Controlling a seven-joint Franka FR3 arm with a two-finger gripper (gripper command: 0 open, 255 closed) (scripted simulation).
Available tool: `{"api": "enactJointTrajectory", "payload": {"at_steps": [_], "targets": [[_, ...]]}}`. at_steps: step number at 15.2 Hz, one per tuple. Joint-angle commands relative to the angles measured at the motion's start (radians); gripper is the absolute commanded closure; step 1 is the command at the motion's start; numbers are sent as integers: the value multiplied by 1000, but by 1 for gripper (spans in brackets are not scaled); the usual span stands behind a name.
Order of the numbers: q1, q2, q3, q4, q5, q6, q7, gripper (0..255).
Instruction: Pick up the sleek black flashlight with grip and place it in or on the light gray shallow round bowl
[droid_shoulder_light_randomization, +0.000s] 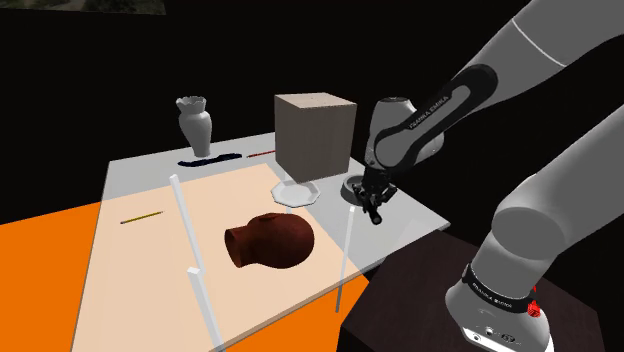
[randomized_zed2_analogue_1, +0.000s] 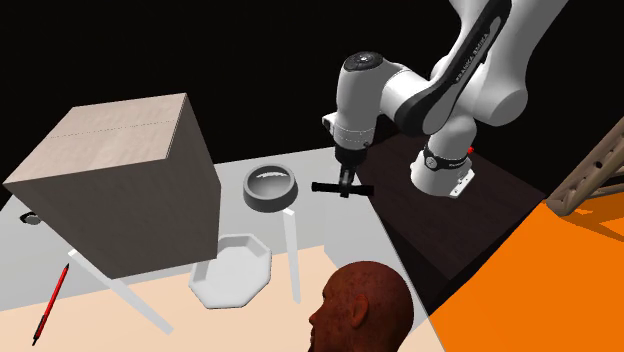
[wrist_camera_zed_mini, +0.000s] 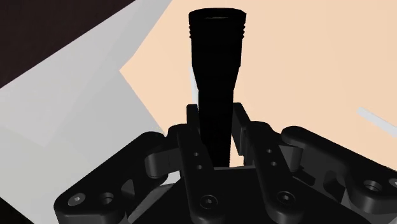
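Starting with the table: grey-white along its far side, peach nearer the shoulder camera, set against orange floor. Next, the white arm, bending from the dark stand down over the table's near corner. Then a tan cardboard box, standing on the grey-white part, and a dark red head, lying on the peach part, apart from the box. Just beside the box, a white octagonal dish; next to that, toward the arm, the grey round bowl. Farther back, a pale vase, upright near the far edge. Smaller again, the black gripper, fingers closed tight onto the black flashlight, clasping its slim handle, with the wider ribbed head sticking out past the fingertips. Hangs level in the second exterior view, just beside the bowl on that view's right, not inside it; cannot tell whether touching the rim. Smallest of all: a yellow pencil on the peach part and a red pen on the grey-white part behind the box.
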Motion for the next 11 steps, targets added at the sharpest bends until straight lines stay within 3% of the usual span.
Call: {"api": "enactJointTrajectory", "payload": {"at_steps": [1, 11], "targets": [[1, -30, -1, 5, 1, -36, -1, 255], [-113, 263, -129, 304, -60, -44, -187, 255]]}}
